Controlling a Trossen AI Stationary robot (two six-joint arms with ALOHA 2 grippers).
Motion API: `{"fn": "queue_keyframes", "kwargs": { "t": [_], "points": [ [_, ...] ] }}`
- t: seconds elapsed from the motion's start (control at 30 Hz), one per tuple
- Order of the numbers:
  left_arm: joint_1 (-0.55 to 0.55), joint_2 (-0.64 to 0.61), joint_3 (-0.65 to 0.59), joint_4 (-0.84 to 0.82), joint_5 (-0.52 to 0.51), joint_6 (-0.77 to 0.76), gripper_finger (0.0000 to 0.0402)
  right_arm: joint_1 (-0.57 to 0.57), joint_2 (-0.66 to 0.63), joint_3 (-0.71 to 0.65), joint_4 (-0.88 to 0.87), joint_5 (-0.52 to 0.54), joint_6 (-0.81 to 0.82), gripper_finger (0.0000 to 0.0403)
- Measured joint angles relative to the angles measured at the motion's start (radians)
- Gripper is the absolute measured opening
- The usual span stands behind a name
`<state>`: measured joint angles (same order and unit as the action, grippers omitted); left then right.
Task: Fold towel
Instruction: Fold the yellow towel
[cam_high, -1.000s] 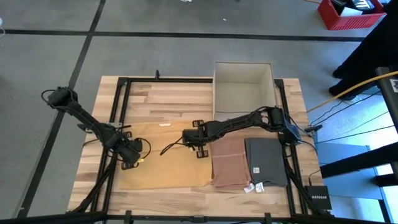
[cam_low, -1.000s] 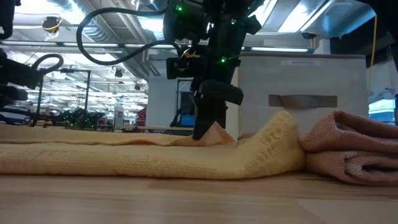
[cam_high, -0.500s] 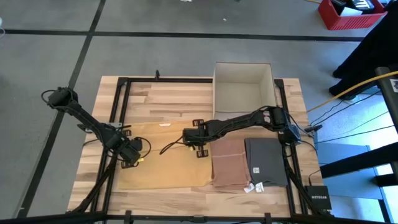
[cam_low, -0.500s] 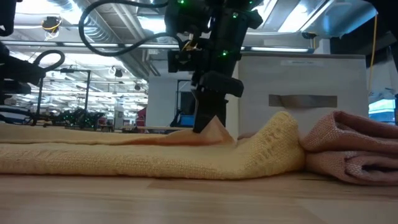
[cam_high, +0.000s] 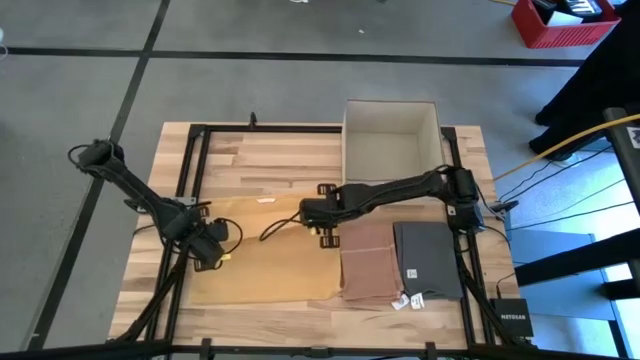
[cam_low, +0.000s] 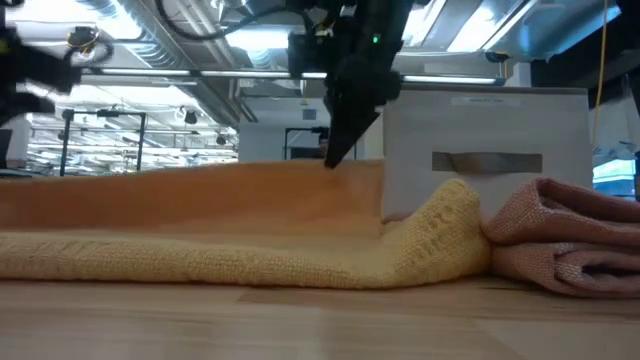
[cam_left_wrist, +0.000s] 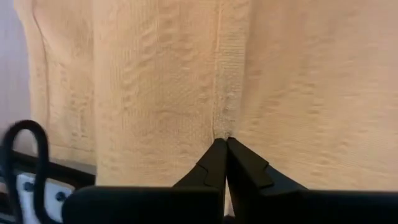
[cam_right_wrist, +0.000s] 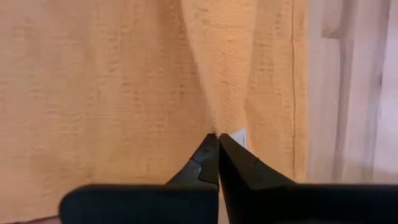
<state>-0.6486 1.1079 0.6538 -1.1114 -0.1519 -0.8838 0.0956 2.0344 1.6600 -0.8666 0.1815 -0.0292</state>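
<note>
Towel (cam_high: 265, 270): yellow, nubbly knit weave

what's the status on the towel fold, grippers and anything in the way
Left gripper and right gripper both shut on yellow towel. Far edge lifted. Folded pink towel beside it, clear.

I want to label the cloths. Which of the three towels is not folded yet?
The yellow towel, spread wide on the table's left part and pinched by both grippers. The pink towel and grey towel lie folded beside it.
</note>
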Motion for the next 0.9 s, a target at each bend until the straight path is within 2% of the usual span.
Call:
{"fn": "queue_keyframes", "kwargs": {
  "t": [0.27,0.4,0.57,0.67,0.9],
  "points": [
    [-0.075,-0.001,0.120,-0.021,-0.019,-0.051,0.0000,0.097,-0.031,-0.001,-0.017,-0.048,0.078,0.0005],
    [-0.107,-0.001,0.109,0.005,-0.061,-0.083,0.0000,0.138,-0.031,-0.002,0.012,-0.016,0.125,0.0005],
    [-0.138,0.008,0.065,0.142,-0.043,-0.087,0.0000,0.172,-0.028,-0.002,0.027,-0.005,0.192,0.0005],
    [-0.165,0.035,0.064,0.165,-0.042,-0.112,0.0000,0.201,-0.021,-0.002,0.033,-0.013,0.226,0.0005],
    [-0.290,0.126,0.081,0.276,0.095,-0.216,0.0000,0.305,-0.017,-0.026,0.052,-0.070,0.267,0.0005]
  ]
}}
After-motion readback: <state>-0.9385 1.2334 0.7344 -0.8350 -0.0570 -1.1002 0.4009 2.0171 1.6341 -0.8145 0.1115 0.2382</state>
